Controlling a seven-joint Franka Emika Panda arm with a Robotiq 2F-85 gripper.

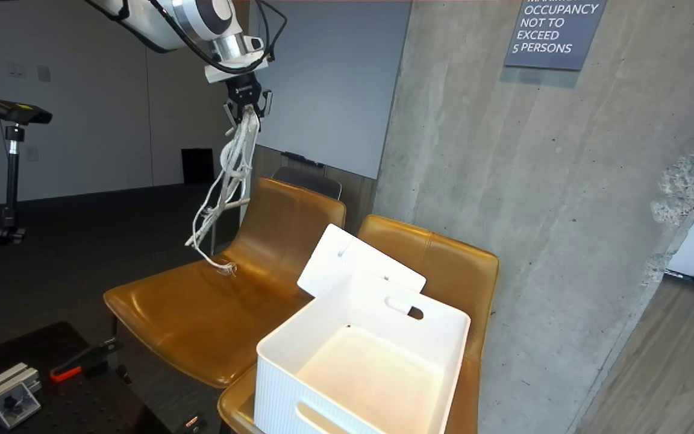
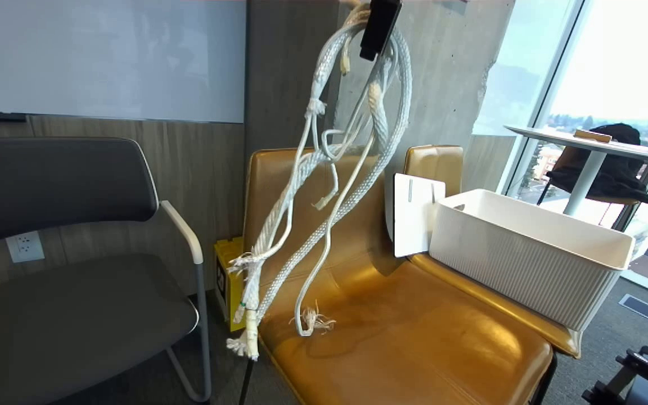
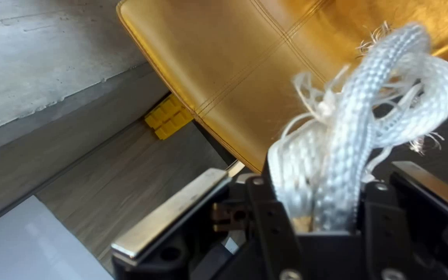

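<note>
At ten o'clock in an exterior view, braided white rope (image 1: 241, 171), too tangled to trace, hangs clamped in the Robotiq gripper (image 1: 249, 113); tan upholstered chair (image 1: 202, 307) at eight, concrete wall (image 1: 534, 132) at two.

The place looked like an office meeting room: a sign (image 1: 555, 35) on the concrete wall (image 1: 503, 181) limited occupancy to 5 persons, a glossy whiteboard (image 2: 104, 59) showed in both exterior views, a dark armchair (image 2: 76, 320) stood before wood-grain panelling (image 2: 211, 169), and a table (image 2: 552, 136) stood by a tall window (image 2: 611, 62).
</note>
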